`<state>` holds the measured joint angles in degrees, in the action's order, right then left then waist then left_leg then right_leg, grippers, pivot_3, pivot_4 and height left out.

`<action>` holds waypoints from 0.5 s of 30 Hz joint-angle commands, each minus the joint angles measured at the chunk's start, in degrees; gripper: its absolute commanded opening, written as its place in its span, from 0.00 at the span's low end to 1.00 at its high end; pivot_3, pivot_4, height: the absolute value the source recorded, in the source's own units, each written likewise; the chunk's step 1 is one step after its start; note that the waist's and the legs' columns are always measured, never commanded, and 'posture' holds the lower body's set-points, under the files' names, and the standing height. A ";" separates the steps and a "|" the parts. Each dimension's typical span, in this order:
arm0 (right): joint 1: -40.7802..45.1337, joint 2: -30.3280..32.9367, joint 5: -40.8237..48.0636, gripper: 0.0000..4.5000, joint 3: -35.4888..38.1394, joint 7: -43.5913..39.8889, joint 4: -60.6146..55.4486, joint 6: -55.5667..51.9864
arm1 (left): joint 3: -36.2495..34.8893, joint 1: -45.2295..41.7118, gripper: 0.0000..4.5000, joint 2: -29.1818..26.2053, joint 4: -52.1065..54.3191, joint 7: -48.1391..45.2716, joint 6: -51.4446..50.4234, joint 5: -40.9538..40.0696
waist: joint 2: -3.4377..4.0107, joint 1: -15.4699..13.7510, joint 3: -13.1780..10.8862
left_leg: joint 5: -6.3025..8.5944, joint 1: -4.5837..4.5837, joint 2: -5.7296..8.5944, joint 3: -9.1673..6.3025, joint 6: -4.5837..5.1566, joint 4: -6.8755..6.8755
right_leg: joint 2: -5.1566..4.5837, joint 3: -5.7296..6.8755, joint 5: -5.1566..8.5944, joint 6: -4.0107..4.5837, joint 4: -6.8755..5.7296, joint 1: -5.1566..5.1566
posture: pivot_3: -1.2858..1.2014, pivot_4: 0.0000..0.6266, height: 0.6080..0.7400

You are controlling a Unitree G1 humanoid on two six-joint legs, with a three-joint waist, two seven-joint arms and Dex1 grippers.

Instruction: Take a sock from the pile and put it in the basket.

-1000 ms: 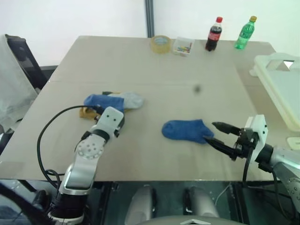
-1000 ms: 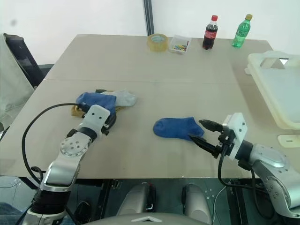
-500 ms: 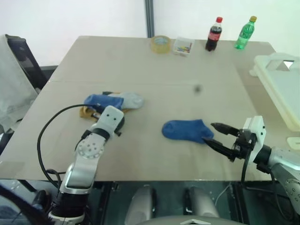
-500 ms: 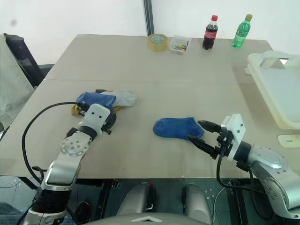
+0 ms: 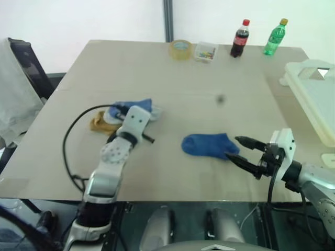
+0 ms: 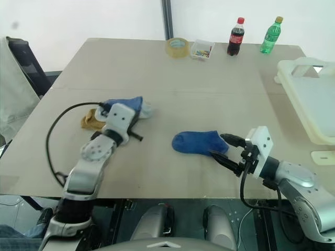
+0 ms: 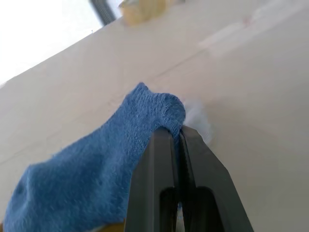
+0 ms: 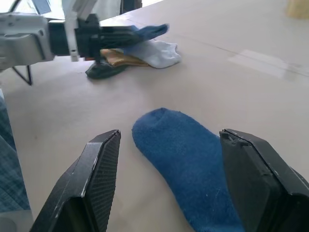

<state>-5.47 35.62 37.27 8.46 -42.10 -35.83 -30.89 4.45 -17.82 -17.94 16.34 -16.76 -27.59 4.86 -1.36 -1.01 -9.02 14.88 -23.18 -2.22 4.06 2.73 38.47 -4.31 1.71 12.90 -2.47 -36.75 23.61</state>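
My left gripper [image 7: 175,136] is shut on the cuff of a royal-blue sock [image 5: 134,106], holding it a little above the pile [image 5: 112,119]. A mustard-yellow sock [image 5: 100,124] and a light grey sock [image 5: 155,111] lie beneath it in that pile. A second blue sock [image 5: 208,145] lies flat alone near the table's middle. My right gripper [image 5: 234,148] stands open just right of that sock, level with the table, its fingers to either side of the sock's near end. The pale white basket [image 5: 313,97] stands at the table's right edge.
Along the far edge stand a tape roll [image 5: 180,48], a small clear box of coloured bits [image 5: 204,51], a cola bottle [image 5: 240,38] and a green bottle [image 5: 274,36]. A chair [image 5: 21,65] is off the table's left side. A black cable loops beside my left arm.
The left gripper closed on the blue sock at the pile, then moved right and up, pulling the sock's end off the heap. The right arm stayed where it was.
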 commanded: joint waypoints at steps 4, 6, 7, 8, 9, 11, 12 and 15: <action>1.99 -0.97 -1.72 0.74 -0.49 1.81 -0.25 1.82 | 5.35 -7.06 0.00 10.18 -4.97 2.23 -3.18 -1.36 | -0.03 0.16 -0.01 | 0.00 -0.02 0.07 0.02 0.00 0.00 | 0.10 -0.04 -0.02 -0.04 0.02 0.01 | 0.52 0.24 1.00; 2.44 -1.36 -1.99 0.74 -0.59 2.62 -0.35 1.73 | 5.51 -9.93 0.00 13.60 -8.34 3.50 -4.89 -1.58 | -0.04 0.15 -0.02 | 0.00 -0.03 0.05 -0.06 0.00 0.00 | 0.18 0.01 -0.02 -0.04 0.00 0.02 | 0.52 0.24 1.00; 2.50 -1.52 -2.09 0.74 -0.67 2.87 -0.46 1.68 | 5.11 -10.86 0.00 14.99 -9.50 3.99 -5.84 -1.88 | -0.04 0.15 -0.02 | 0.00 -0.02 0.04 -0.09 0.00 0.00 | 0.20 0.03 -0.02 -0.04 -0.02 0.01 | 0.52 0.24 1.00; 2.39 -1.64 -2.24 0.74 -0.75 3.07 -0.62 1.68 | 5.04 -11.73 0.00 16.07 -10.60 4.14 -6.99 -2.15 | -0.04 0.17 -0.02 | 0.00 -0.01 0.04 -0.11 0.00 0.00 | 0.21 0.04 -0.02 -0.05 -0.02 0.01 | 0.52 0.24 1.00; 2.10 -1.72 -2.47 0.74 -0.83 3.21 -0.80 1.79 | 5.32 -12.48 0.00 16.93 -11.67 4.35 -7.59 -2.14 | -0.04 0.23 -0.02 | 0.00 -0.01 0.03 -0.12 0.00 0.00 | 0.22 0.05 -0.01 -0.05 -0.03 0.01 | 0.52 0.24 1.00; 1.44 -1.95 -2.93 0.74 -0.98 3.46 -1.12 1.99 | 5.96 -13.41 0.00 18.33 -12.83 4.08 -8.02 -2.69 | -0.04 0.25 -0.02 | 0.00 -0.01 0.03 -0.10 0.00 0.00 | 0.23 0.03 -0.01 -0.05 -0.02 0.01 | 0.52 0.24 1.00; 1.13 -2.09 -3.24 0.74 -1.07 3.58 -1.20 2.15 | 6.62 -13.70 0.00 18.90 -13.10 3.46 -7.95 -3.01 | -0.04 0.25 -0.02 | 0.00 -0.03 0.03 -0.11 0.00 0.00 | 0.22 0.03 -0.02 -0.05 -0.01 0.02 | 0.52 0.24 1.00; 0.66 -2.30 -3.83 0.74 -1.33 3.81 -1.32 2.50 | 8.44 -13.88 0.00 20.54 -12.88 0.93 -7.60 -4.94 | -0.04 0.11 -0.02 | 0.00 -0.06 0.03 -0.11 0.00 0.00 | 0.22 0.04 -0.02 -0.05 0.00 0.03 | 0.52 0.24 1.00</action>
<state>-4.78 33.36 33.65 6.94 -38.48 -34.95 -29.77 11.10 -30.29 1.07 2.00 -14.08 -35.92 1.83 -1.40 -0.90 -9.03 14.88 -23.27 -2.18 3.95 2.73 38.47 -4.11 1.76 12.88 -2.52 -36.75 23.65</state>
